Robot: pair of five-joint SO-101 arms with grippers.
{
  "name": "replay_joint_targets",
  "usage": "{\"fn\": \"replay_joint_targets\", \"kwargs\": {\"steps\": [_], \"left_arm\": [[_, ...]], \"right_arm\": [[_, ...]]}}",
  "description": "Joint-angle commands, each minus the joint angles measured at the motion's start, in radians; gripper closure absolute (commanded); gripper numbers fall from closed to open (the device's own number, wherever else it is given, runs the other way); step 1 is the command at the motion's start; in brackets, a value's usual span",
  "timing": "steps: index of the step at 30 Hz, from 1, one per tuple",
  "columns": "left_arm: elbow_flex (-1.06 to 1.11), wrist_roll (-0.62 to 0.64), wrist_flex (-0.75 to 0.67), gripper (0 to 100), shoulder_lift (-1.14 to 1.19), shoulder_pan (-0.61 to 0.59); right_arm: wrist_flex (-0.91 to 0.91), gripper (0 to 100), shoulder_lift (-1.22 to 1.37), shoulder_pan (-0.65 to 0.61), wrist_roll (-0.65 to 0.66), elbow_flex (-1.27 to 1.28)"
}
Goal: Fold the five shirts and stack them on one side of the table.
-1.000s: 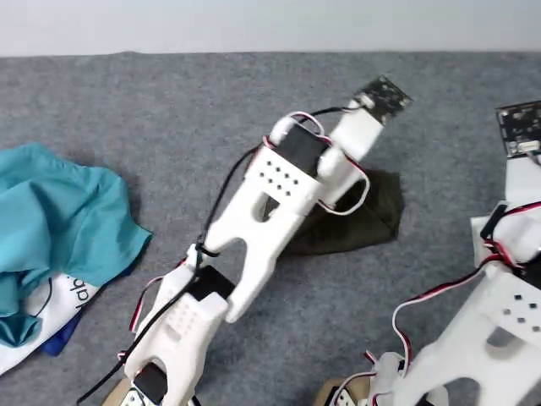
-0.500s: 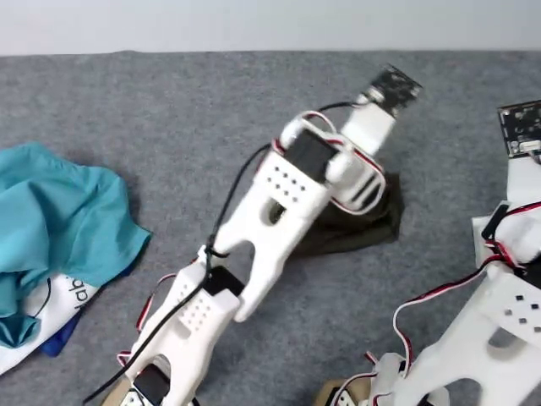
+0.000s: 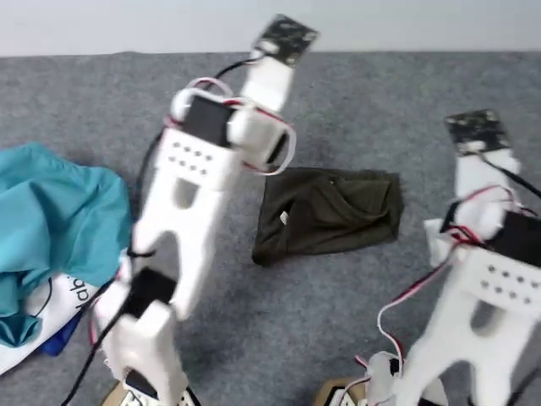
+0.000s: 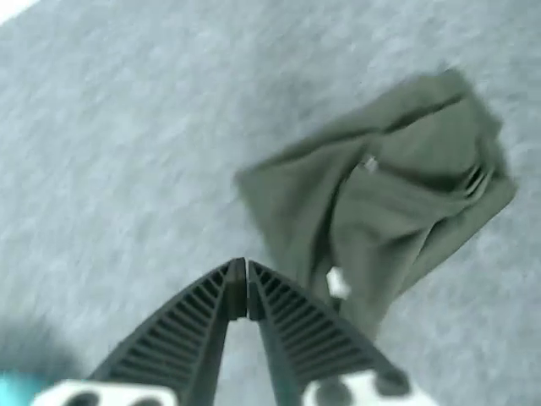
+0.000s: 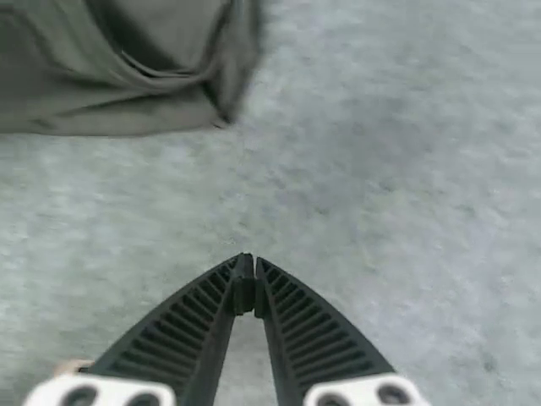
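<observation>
Shirt (image 3: 330, 216), dark olive, lying folded on grey worktop (image 3: 423, 110) between the two arms; left jaws shut tight, empty, above worktop just beside its edge; right jaws likewise shut, empty, near its corner; teal shirt (image 3: 59, 228) crumpled at left edge over white shirt (image 3: 34, 334).

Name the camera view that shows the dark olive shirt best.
The high view: the dark olive shirt lies folded on the grey table, whole outline seen from above. The left wrist view shows most of it too, but slanted. The right wrist view has one edge, cut by the frame.
</observation>
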Motion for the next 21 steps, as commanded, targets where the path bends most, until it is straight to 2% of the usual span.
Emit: {"fn": "replay_joint_targets", "kwargs": {"steps": [1,5,8,16,21], "left_arm": [[0.219,-0.034,0.020,100,-0.239,-0.083],[0.426,-0.068,0.020,100,-0.404,-0.193],[0.562,-0.068,0.020,100,-0.502,-0.262],[0.826,-0.068,0.018,100,-0.687,-0.351],[0.940,-0.064,0.018,100,-0.793,-0.382]], "right_arm": [[-0.056,98.3,0.091,-0.119,-0.109,-0.008],[-0.147,98.3,0.229,-0.222,-0.299,-0.035],[-0.226,98.3,0.320,-0.288,-0.382,-0.072],[-0.538,98.8,0.466,-0.456,-0.399,-0.124],[-0.647,98.8,0.558,-0.562,-0.400,-0.126]]}}
